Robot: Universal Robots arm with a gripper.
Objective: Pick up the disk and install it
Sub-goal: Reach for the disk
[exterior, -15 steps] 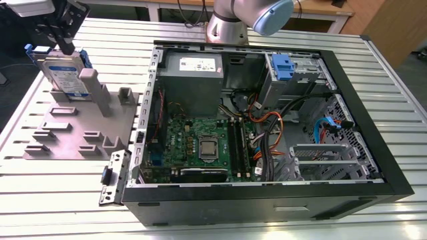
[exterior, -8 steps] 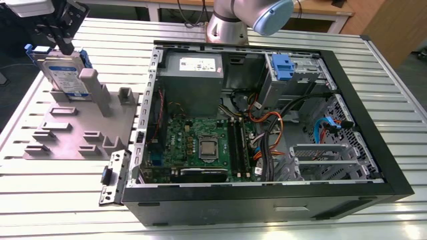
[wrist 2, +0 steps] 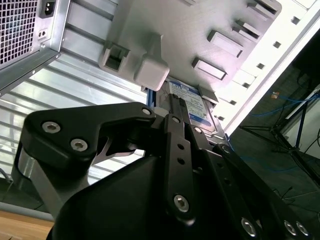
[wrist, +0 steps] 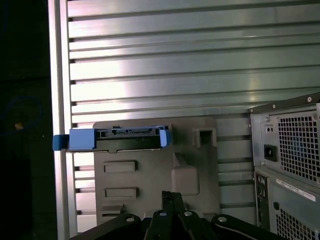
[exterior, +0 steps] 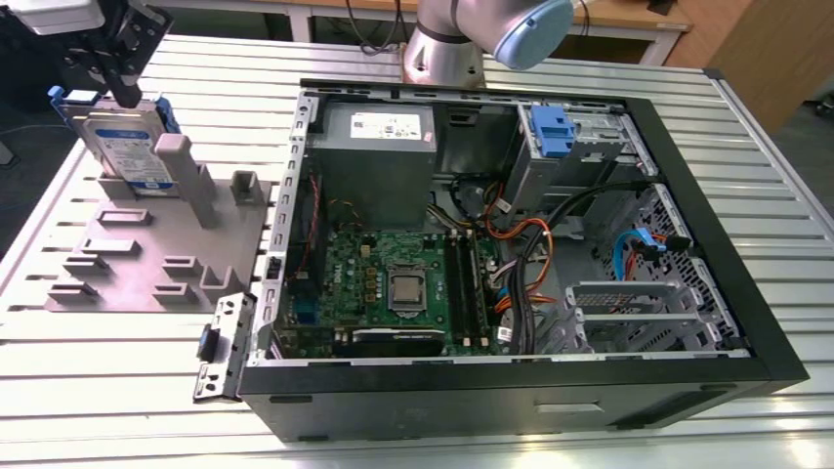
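case [exterior: 521, 391]: open, centre of the exterior view, lying on your slatted desk [exterior: 78, 391].
holder [exterior: 144, 259]: grey, left of the case.
disk [exterior: 131, 147]: upright in the holder, upper left.
tool [exterior: 124, 96]: in front of the disk; you'll see its fingers drawn together, clamping nothing.

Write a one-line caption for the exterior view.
Gripper in front of the disk, which stands upright in a grey fixture beside the open computer case.

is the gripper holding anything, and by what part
Nothing: the gripper is in front of the disk, upright in its grey holder.
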